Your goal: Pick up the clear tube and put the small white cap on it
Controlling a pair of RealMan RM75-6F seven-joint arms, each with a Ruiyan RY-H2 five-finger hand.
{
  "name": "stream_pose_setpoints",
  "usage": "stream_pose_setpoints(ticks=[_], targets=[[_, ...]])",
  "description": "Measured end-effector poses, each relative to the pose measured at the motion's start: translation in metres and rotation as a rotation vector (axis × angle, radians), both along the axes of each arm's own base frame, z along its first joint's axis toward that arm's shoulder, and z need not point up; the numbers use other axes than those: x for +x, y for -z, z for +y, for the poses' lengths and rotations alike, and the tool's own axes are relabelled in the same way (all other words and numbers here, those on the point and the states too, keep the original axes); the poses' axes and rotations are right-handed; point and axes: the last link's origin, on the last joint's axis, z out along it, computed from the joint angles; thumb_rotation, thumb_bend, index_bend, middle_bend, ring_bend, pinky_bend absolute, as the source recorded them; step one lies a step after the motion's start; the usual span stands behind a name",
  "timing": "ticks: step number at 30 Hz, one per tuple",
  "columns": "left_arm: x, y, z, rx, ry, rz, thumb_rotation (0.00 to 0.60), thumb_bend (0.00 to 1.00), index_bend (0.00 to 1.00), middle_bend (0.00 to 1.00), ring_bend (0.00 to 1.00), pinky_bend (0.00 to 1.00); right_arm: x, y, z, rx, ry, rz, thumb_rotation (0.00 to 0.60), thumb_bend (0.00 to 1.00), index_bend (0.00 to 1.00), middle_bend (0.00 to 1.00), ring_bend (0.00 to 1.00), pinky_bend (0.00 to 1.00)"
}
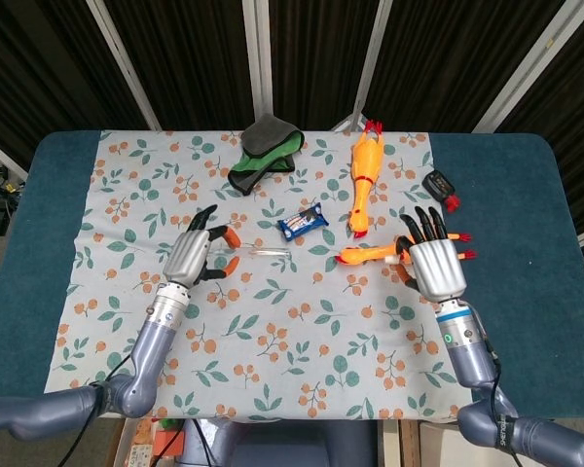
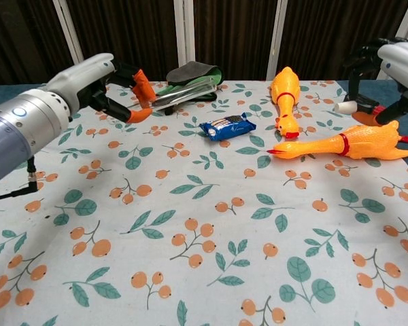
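The left hand [image 2: 112, 85] holds the clear tube [image 2: 183, 93] off the cloth, fingers pinched on its near end, so that most of its length sticks out toward the middle of the table, roughly level and slightly raised at the open end. The right hand [image 2: 387, 71] is also raised, above the nearer rubber chicken [image 2: 347, 144], with the small white cap [image 2: 345, 106] pinched between its fingertips while the other fingers fan out.

The tube looks like thin, rigid plastic: light, smooth and likely slippery, so a grip close to 1 end leaves a long free length that could swing or twist when the cap presses on. A firmer hold nearer the middle would steady it, though that leaves less room for the other hand. The cap is tiny and stiff, and it probably shifts easily in a fingertip pinch.

In the head view the tube [image 1: 263, 252] almost vanishes against the floral tablecloth [image 1: 273, 331], and its open rim cannot be made out. The cap [image 1: 395, 260] is a small speck there, mostly covered by the right hand [image 1: 434, 265]. Which way its opening faces cannot be told in either view. The chest view cuts off the right hand at the frame edge.
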Motion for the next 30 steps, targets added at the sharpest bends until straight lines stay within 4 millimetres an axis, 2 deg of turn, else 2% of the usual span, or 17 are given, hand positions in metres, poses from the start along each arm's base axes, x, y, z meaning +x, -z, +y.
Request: stream_pose_setpoints(ticks=[8, 15, 25, 30], targets=[[0.012, 0.029, 0.004, 0.004, -0.047, -0.136, 0.600, 0.72, 0.60, 0.49, 0.03, 0.00, 0.018, -0.014, -0.014, -0.087, -0.088, 0.046, 0.600, 0.42, 0.60, 0.20, 0.03, 0.00], [0.014, 0.037, 0.007, 0.017, -0.085, -0.154, 0.600, 0.72, 0.60, 0.49, 0.03, 0.00, 0.031, -0.017, -0.023, -0.144, -0.192, 0.157, 0.600, 0.42, 0.61, 0.20, 0.03, 0.00], [0.017, 0.038, 0.008, 0.016, -0.114, -0.138, 0.600, 0.72, 0.60, 0.49, 0.03, 0.00, 0.064, 0.005, -0.030, -0.150, -0.321, 0.251, 0.600, 0.42, 0.61, 0.20, 0.03, 0.00], [0.020, 0.037, 0.008, 0.027, -0.130, -0.119, 0.600, 0.72, 0.60, 0.49, 0.03, 0.00, 0.074, 0.015, -0.030, -0.150, -0.374, 0.302, 0.600, 0.42, 0.61, 0.20, 0.03, 0.00]])
